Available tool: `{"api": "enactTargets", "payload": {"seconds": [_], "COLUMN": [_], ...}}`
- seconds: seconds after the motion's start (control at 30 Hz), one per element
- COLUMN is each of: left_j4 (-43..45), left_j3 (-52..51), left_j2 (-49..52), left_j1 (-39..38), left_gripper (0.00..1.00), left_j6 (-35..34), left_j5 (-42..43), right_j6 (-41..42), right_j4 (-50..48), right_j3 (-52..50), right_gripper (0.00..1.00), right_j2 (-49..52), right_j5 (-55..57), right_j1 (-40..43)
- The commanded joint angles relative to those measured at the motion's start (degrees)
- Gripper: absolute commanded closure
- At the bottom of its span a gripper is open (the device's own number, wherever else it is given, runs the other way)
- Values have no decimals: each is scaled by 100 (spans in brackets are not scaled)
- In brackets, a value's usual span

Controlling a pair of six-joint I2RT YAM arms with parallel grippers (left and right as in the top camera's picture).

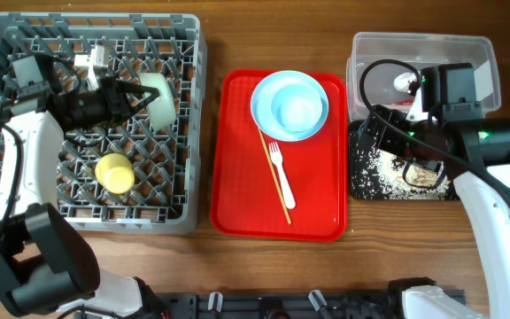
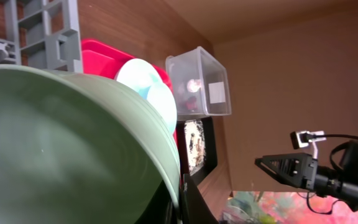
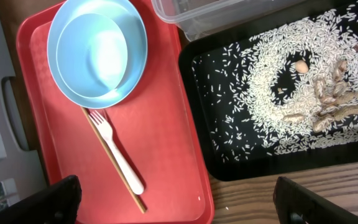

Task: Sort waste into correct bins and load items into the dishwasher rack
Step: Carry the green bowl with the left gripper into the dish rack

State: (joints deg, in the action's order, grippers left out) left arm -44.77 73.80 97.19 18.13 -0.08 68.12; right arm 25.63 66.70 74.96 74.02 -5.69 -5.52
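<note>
Seemingly left claw (image 1: 133, 97) pinching pale green bowl (image 1: 162, 97) over rack (image 1: 87, 19), right claw (image 3: 176, 186) spread.

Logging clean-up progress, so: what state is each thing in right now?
pale green bowl: on its side in the dishwasher rack, gripped by the left gripper
yellow cup: in the rack, free
pale blue bowl: upright on the pale blue plate, red tray
fork, chopstick: lying flat on the red tray
black tray: strewn with rice
clear tub: lidless
right gripper: open, empty

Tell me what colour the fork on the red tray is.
The fork is white, lying on the red tray; it shows clearest in the right wrist view.
</note>
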Motion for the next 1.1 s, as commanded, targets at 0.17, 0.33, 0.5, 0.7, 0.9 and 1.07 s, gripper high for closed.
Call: {"api": "enactTargets", "payload": {"seconds": [0.17,0.33,0.5,0.7,0.9,1.07], "left_j4": [-313,-422,-573,-719,-848,-1043], "left_j3": [24,24,24,24,24,24], "left_j2": [149,262,345,345,345,345], "left_j1": [15,72,177,177,254,431], "left_gripper": [96,96,96,96,91,92], "left_j6": [96,96,94,96,96,101], "left_j5": [-190,-518,-951,-1274,-1613,-1958], "right_j6": [-146,-146,-149,-144,-146,-146], "right_j4": [4,7,22,22,44,44], "right_j3": [109,109,109,109,109,109], "right_gripper": [0,0,0,0,0,0], "right_j2": [2,2,2,2,2,2], "right_j5": [122,122,120,120,122,122], "right_j1": [20,20,20,20,20,20]}}
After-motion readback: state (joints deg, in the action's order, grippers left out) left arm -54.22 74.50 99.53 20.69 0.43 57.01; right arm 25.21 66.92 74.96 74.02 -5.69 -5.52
